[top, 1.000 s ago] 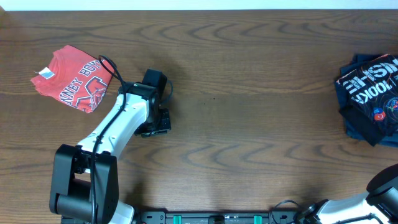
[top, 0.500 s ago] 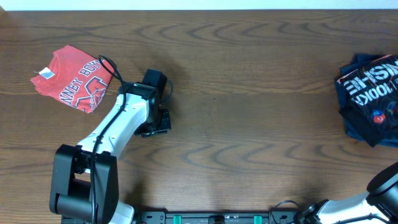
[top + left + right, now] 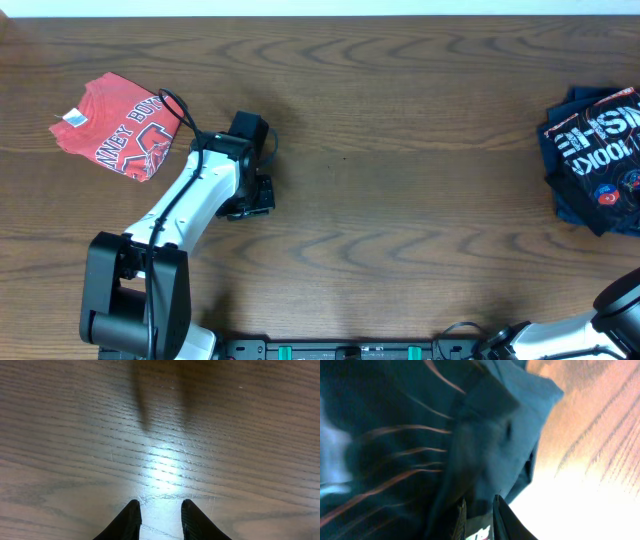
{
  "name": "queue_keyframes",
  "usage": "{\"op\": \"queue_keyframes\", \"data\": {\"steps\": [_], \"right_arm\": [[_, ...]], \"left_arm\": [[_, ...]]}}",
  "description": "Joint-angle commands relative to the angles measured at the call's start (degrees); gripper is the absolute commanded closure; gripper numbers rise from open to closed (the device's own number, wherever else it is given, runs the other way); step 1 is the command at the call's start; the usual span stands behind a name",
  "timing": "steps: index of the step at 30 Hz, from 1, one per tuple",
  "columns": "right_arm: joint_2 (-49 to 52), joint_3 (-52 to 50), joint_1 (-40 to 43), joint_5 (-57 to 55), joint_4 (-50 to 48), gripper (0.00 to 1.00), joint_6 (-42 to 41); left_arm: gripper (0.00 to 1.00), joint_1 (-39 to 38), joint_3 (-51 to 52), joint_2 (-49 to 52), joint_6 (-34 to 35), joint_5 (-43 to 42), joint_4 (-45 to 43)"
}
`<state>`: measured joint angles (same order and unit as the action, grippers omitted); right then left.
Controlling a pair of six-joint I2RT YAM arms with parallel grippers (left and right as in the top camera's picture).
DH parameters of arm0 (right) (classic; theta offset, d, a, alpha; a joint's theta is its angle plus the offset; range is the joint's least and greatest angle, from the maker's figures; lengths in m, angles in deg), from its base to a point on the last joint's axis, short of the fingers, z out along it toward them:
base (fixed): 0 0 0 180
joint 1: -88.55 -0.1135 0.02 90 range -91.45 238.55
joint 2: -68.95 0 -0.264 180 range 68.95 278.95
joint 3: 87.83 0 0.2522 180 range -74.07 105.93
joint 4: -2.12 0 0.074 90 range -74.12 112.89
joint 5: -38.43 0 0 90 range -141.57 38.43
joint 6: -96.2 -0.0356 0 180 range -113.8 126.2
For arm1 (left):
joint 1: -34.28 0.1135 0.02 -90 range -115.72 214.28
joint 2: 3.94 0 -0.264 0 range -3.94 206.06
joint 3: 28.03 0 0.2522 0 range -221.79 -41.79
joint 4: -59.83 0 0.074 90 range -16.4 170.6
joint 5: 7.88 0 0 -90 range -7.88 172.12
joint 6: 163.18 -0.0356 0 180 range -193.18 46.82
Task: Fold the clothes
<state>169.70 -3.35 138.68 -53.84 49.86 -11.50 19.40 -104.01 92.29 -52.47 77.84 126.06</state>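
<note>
The black jersey (image 3: 598,150) with white lettering lies bundled at the table's (image 3: 400,120) right edge, on top of a navy piece (image 3: 566,203) that peeps out beneath it. In the right wrist view the right gripper (image 3: 480,510) sits right at this pile. Dark cloth with thin contour lines fills the view ahead of its fingertips. The jaws show only a narrow slit between them (the view is blurred), and I cannot tell whether they pinch any fabric. The red tee (image 3: 112,125) lies crumpled at the far left. The left gripper (image 3: 159,507) hangs over bare wood near it, jaws slightly apart and empty.
</note>
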Motion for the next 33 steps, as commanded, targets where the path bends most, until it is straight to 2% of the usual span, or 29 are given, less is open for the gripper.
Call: {"op": "queue_keyframes", "data": {"steps": [1,6,12,14,17,19,20,23,26,28,33], "right_arm": [[-6.4,5.2,-1.3,2.9,1.4,0.83,-0.8],[-14.1,10.9,-3.3,5.6,5.3,0.85,-0.8],[-19.5,12.4,-10.2,14.9,7.6,0.82,7.1],[-19.5,12.4,-14.4,17.3,8.8,0.79,12.9],[-18.9,12.4,-21.7,16.4,10.6,0.73,17.9],[-18.4,12.4,-27.5,13.4,10.8,0.63,19.1],[-18.3,12.4,-29.1,12.2,10.8,0.58,19.1],[-18.0,12.4,-36.7,6.4,10.5,0.33,19.1],[-18.0,12.4,-42.4,3.0,10.5,0.01,19.0],[-18.1,12.4,-45.0,2.9,11.3,0.01,18.0],[-19.4,12.3,-45.6,3.0,15.5,0.01,11.9]], "left_arm": [[0.71,0.1,-1.3,-0.7,-1.5,0.7,0.2],[0.71,0.1,-2.2,-2.4,-2.5,0.7,-0.3],[0.7,0.1,-3.2,-7.2,-4.4,0.7,-3.8],[0.57,0.2,-3.3,-9.3,-4.9,1.2,-6.1],[0.43,0.7,-3.6,-12.2,-6.4,2.1,-8.8],[0.34,1.8,-4.5,-13.7,-7.5,2.4,-9.3],[0.33,2.3,-5.0,-14.1,-8.0,2.4,-9.2],[0.26,4.9,-8.0,-14.4,-9.8,2.4,-7.7],[0.13,7.6,-10.2,-14.4,-10.0,2.4,-5.7],[0.05,9.3,-11.1,-14.7,-9.9,2.4,-2.4],[0.04,11.5,-11.1,-18.3,-9.5,2.4,4.4]]}}
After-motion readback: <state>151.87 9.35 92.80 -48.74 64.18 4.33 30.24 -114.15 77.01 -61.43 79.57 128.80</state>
